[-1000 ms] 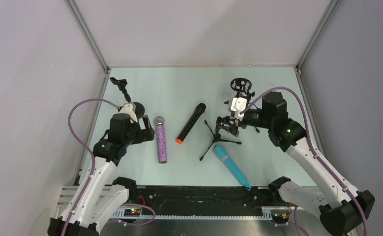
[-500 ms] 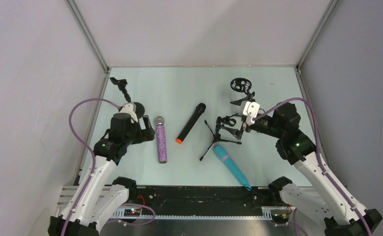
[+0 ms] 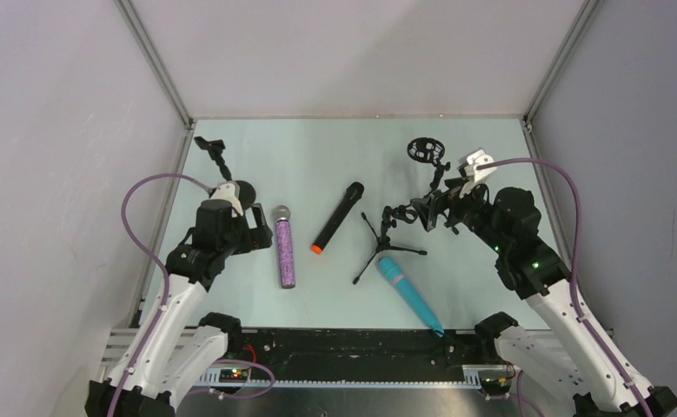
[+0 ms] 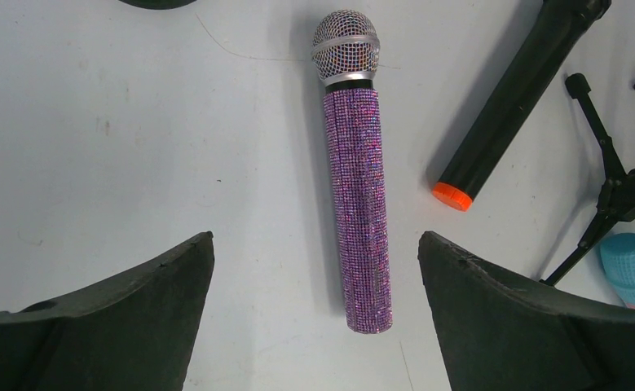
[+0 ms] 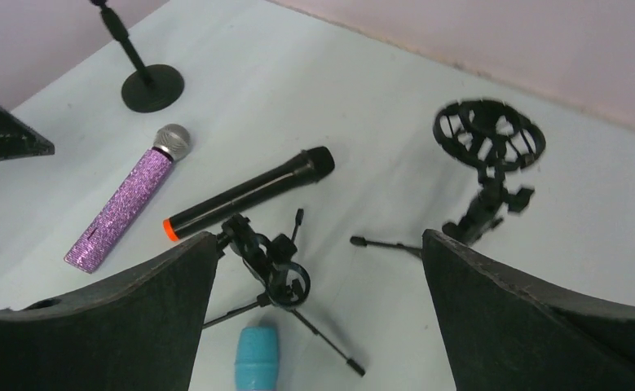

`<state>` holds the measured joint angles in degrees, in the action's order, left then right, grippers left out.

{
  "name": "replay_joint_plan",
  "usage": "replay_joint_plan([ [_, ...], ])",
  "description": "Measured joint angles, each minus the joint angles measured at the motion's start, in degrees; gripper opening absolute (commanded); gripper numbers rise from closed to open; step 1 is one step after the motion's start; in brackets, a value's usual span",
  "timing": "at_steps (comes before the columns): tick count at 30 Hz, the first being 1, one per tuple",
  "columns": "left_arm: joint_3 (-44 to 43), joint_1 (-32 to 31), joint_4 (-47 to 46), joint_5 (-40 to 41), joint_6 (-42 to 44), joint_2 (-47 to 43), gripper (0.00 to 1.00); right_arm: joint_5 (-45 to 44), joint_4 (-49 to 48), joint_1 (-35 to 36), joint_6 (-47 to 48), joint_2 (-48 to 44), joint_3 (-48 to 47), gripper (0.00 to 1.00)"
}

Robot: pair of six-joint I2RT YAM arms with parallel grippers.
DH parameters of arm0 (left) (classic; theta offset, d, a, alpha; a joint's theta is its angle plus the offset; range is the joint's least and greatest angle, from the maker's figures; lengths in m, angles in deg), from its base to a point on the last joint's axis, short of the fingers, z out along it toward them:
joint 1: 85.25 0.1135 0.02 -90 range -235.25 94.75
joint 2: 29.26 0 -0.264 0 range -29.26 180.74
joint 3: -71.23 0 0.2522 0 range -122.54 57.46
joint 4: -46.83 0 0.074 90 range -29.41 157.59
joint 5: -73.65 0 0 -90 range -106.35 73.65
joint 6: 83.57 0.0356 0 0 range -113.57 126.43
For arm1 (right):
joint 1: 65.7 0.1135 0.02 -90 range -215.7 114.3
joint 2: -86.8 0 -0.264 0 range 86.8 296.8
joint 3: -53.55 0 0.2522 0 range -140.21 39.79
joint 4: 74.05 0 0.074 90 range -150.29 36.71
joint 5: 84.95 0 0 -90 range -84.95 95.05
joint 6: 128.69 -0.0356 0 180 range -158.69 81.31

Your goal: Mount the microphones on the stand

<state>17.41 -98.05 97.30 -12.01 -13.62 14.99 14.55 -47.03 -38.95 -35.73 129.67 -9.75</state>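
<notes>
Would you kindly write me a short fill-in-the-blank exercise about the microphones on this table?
1. The left gripper hangs open above the purple glitter microphone, whose mesh head is ____.
2. The black microphone has an ____ end.
3. ____ microphones lie flat on the table.
4. The right gripper is ____ and holds nothing.
Missing words: silver, orange, three, open.

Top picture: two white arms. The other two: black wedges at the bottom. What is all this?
Those are two robot arms bolted to a pale table, seen from above. The other pictures come from a camera on each wrist; the wedges are claw fingers. The left claw and right claw are both open, holding nothing. On the table lie a purple microphone, a black microphone, a blue microphone; three small stands are there too: a tripod, a ring-topped stand and a round-based stand.
</notes>
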Motion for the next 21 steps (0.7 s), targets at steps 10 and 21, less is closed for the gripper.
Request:
replay_joint_plan([
  [10, 0.0, 0.0, 0.3, 0.0, 0.0, 0.0, 0.98, -6.7, 14.6, -0.5, -13.7, -0.9, 0.0, 0.99],
  [21, 0.0, 0.0, 0.4, 0.0, 0.0, -2.6, 0.98, -6.1, 27.2, 1.9, -21.0, 1.6, 0.4, 1.0],
])
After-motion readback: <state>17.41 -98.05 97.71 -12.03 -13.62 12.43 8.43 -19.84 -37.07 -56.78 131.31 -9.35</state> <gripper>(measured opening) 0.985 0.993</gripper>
